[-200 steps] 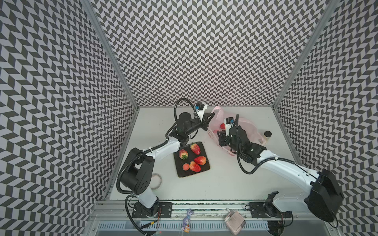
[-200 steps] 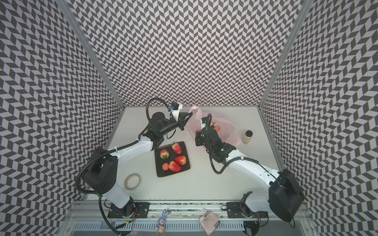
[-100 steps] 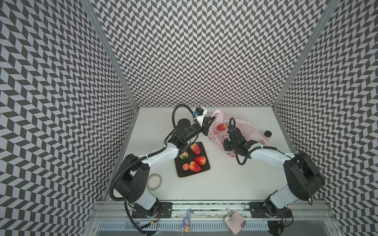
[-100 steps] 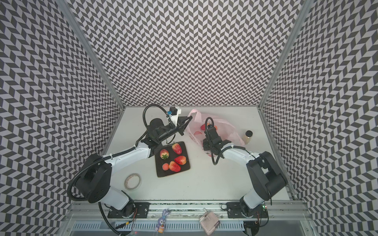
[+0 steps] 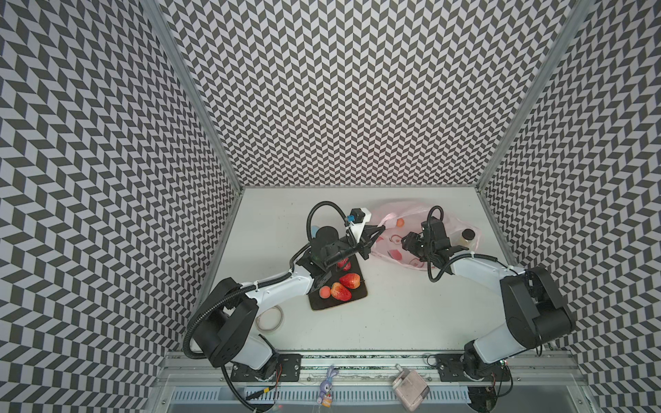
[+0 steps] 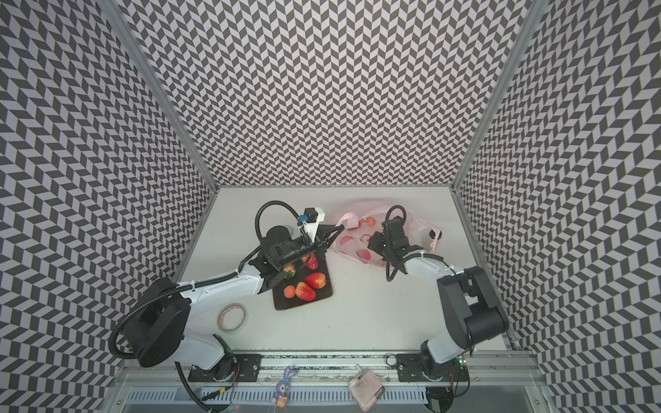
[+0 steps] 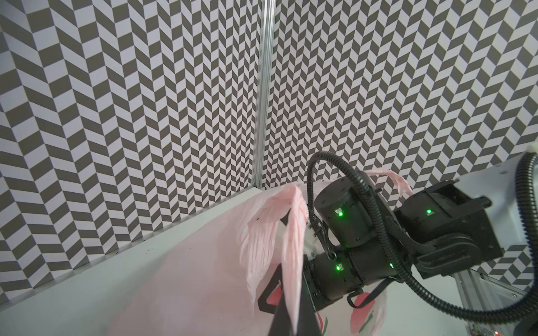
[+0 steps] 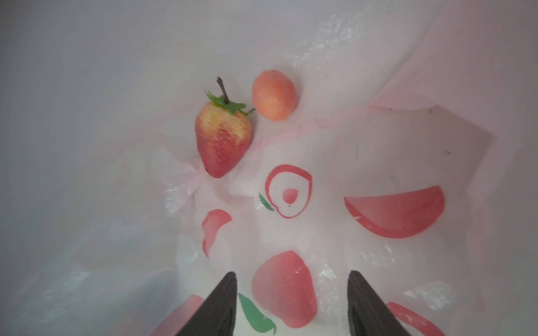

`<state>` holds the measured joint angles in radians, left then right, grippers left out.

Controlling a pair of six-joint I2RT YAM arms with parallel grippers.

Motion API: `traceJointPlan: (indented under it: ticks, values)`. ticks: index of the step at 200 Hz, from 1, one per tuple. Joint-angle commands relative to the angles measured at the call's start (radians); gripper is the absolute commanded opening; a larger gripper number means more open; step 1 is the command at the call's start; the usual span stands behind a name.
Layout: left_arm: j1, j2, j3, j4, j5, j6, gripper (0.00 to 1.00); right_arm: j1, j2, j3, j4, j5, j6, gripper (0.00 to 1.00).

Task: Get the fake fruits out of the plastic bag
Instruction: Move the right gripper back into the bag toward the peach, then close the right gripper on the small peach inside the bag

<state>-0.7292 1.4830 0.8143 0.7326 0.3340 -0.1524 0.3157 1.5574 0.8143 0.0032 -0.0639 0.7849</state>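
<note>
Right gripper (image 8: 291,274) widened inside plastic bag (image 8: 393,136), clear of strawberry (image 8: 222,142).

You had clear room inside the plastic bag (image 8: 407,163) between the spread fingers of your right hand (image 8: 291,273) and the strawberry (image 8: 222,139) and peach ball (image 8: 273,99). Centre frame in a top view, your left hand (image 5: 380,226), pinching the bag's handle, crowded the mouth.

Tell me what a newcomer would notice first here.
The pink bag lies at the back right, its handle pinched by the left end effector. Inside it, a strawberry and an orange ball lie ahead of the open right end effector. Red strawberries sit on the dark plate nearby.
</note>
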Motion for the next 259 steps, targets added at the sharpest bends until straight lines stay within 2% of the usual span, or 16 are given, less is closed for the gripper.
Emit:
traceJointPlan:
  ticks: [1,43,91,142,207,259]
  values:
    - [-0.007,-0.021,-0.006,0.03,-0.001,0.005,0.0,-0.014,-0.023,0.016,0.133,-0.063,0.12,0.64]
    - [-0.016,-0.007,0.025,0.031,0.037,0.013,0.0,-0.02,0.041,0.029,0.225,-0.053,0.229,0.66]
    - [-0.035,0.002,0.035,0.029,0.057,0.014,0.0,-0.019,0.161,0.126,0.294,0.008,0.305,0.66]
    - [-0.053,0.015,0.051,0.031,0.063,0.011,0.0,-0.02,0.296,0.175,0.371,0.018,0.415,0.65]
    - [-0.059,0.02,0.062,0.005,0.085,0.016,0.0,-0.031,0.421,0.215,0.393,0.057,0.457,0.66]
    - [-0.072,0.019,0.072,-0.023,0.114,0.024,0.0,-0.033,0.49,0.29,0.384,0.059,0.476,0.61]
